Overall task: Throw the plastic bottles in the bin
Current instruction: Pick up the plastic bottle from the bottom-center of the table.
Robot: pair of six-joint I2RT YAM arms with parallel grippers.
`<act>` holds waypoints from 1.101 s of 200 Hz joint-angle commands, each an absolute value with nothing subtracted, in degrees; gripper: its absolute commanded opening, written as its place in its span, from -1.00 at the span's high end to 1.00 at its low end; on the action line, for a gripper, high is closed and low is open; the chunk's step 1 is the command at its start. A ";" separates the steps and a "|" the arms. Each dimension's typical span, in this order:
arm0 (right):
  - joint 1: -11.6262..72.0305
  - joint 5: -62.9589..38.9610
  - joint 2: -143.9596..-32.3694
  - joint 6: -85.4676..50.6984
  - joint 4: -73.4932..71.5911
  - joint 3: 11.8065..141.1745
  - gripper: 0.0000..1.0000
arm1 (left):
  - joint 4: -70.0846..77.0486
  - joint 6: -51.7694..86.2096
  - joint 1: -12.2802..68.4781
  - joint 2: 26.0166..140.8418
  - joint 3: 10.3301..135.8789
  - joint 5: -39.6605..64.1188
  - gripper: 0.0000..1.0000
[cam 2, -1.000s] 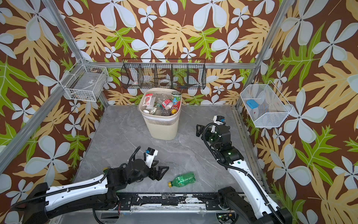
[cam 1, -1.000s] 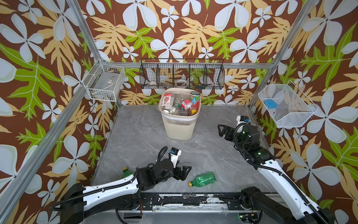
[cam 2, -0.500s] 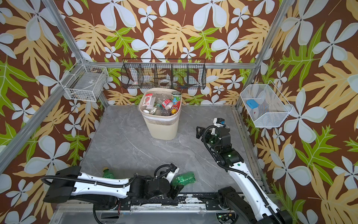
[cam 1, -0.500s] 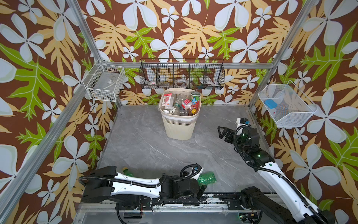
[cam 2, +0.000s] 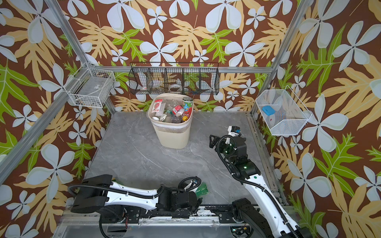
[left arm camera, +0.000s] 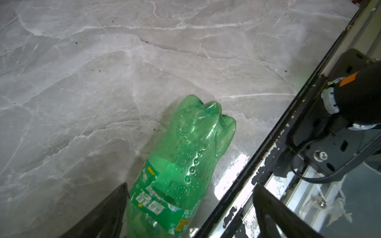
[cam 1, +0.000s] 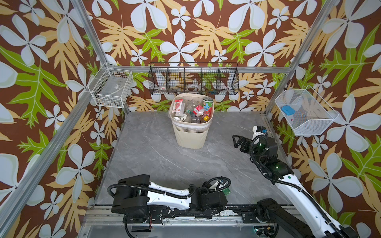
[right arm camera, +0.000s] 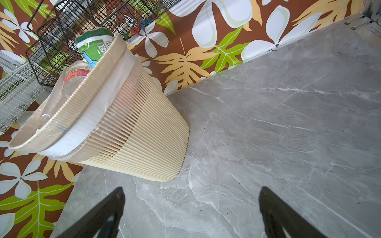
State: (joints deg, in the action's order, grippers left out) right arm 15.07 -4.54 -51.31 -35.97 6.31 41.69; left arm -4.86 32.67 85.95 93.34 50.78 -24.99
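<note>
We see a robot test cell in a laboratory: aluminium frame posts (cam 1: 89, 31) carry walls of printed flower wallpaper (cam 1: 206, 31), wire baskets (cam 1: 193, 82) hang there, and two robot arms (cam 1: 299, 193) stand on a rail (cam 1: 185, 219) at a marble-look table (cam 1: 154, 156).

Bright even light, soft shadows, glare patch on tabletop (left arm camera: 229, 175)
</note>
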 commanded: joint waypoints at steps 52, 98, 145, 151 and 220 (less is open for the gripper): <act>15.00 -4.83 -51.24 -35.95 5.98 41.66 -0.99 | -4.75 31.96 81.08 97.61 52.09 -22.61 -0.68; 15.02 -4.68 -50.98 -35.95 5.98 41.47 -0.99 | -4.67 32.09 78.27 100.45 53.05 -20.55 -0.56; 15.03 -4.39 -51.15 -35.95 5.75 41.39 -0.99 | -3.52 32.93 75.64 100.36 51.77 -18.46 -0.11; 14.96 -4.39 -51.23 -36.05 5.59 41.37 -0.99 | -3.63 32.93 75.51 100.22 51.68 -18.46 -0.05; 15.03 -4.96 -52.42 -36.43 4.27 41.50 -0.99 | 0.08 33.93 70.31 88.00 44.98 -21.74 0.30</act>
State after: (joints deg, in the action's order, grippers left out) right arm 15.05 -4.58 -52.01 -35.99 6.07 41.36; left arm -2.76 33.21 72.69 93.21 47.53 -19.55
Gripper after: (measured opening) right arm 0.995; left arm 0.441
